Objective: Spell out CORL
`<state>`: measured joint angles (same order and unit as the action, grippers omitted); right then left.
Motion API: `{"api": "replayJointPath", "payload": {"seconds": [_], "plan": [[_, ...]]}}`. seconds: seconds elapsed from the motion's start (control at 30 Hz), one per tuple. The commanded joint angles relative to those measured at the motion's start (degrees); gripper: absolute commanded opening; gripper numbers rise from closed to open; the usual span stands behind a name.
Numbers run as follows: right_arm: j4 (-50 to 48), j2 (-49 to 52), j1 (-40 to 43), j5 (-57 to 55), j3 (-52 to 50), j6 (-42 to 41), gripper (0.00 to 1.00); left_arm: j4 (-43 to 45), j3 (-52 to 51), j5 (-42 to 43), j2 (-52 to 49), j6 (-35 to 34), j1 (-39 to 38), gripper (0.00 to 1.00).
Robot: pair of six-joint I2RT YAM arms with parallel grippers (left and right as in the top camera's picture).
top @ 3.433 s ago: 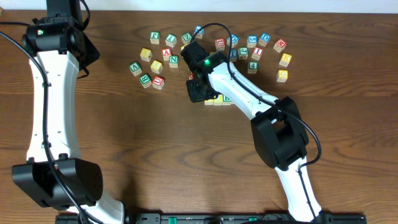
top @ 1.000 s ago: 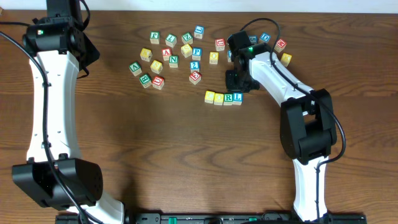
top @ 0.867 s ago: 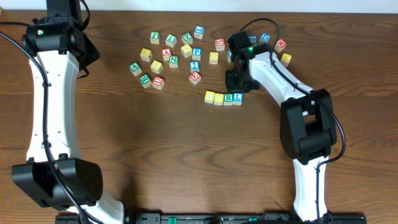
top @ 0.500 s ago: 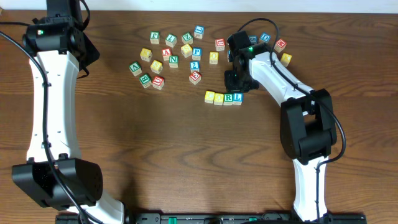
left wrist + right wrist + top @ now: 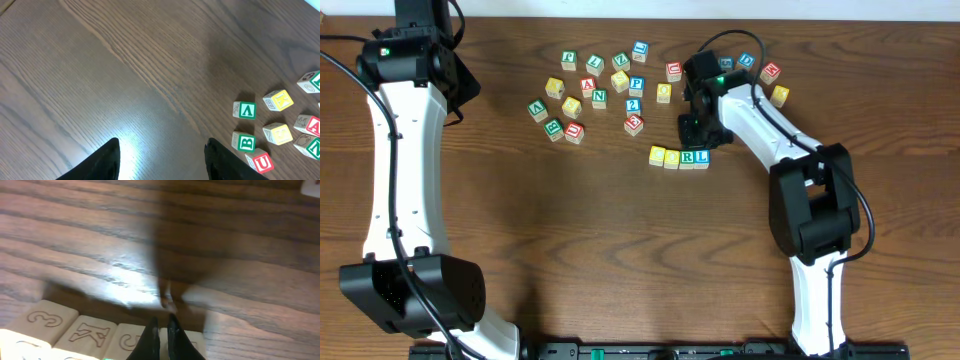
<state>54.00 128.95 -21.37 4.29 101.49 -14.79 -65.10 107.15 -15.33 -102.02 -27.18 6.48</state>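
1. CORL row (image 5: 680, 157): four cubes touching, mid counter (image 5: 570, 230), just near of loose cubes (image 5: 598, 97).
2. Prob. light, stiff wood w/ smooth faces. Pinch opposite sides from above; neighbours leave little room.
3. Legible: green R, blue L. Yellow tops unclear. Side faces show 3, K.
4. Right jaws clenched, empty, by row's far side. Left jaws parted, empty.

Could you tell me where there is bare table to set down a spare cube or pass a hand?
The widest free patch is the wood on the near side of the row of four cubes, between the left arm and right arm. The back is crowded: loose cubes spread there, and the shut right gripper hangs just behind the row.
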Motion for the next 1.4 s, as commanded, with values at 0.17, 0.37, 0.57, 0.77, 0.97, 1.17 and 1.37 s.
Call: {"api": "replayJointPath", "payload": {"seconds": [0.17, 0.37, 0.57, 0.77, 0.97, 1.17, 1.37], "plan": [[-2.2, -1.2, -0.5, 0.3, -0.3, 0.7, 0.06, 0.0, -0.9, -0.2, -0.9, -0.5, 0.0, 0.54], [-3.8, -1.2, 0.1, 1.1, 3.8, 0.7, 0.09, 0.0, -0.9, -0.2, -0.9, -0.5, 0.0, 0.54], [-8.7, -1.1, -3.2, 4.7, 3.9, -0.5, 0.10, 0.0, -0.9, -0.2, -0.9, -0.5, 0.0, 0.53], [-9.8, 0.5, -7.1, 0.4, 3.9, -5.7, 0.11, 0.0, -0.9, -0.2, -0.9, -0.5, 0.0, 0.54], [-9.9, 2.0, -8.5, -1.2, 3.9, -9.0, 0.08, 0.0, -0.9, -0.2, -0.9, -0.5, 0.0, 0.54], [-9.9, 3.0, -8.7, -1.4, 3.9, -11.1, 0.05, 0.0, -0.9, -0.2, -0.9, -0.5, 0.0, 0.54], [-10.0, 4.0, -8.8, -1.3, 3.8, -11.6, 0.04, 0.0, -0.9, -0.2, -0.9, -0.5, 0.0, 0.54]]}}
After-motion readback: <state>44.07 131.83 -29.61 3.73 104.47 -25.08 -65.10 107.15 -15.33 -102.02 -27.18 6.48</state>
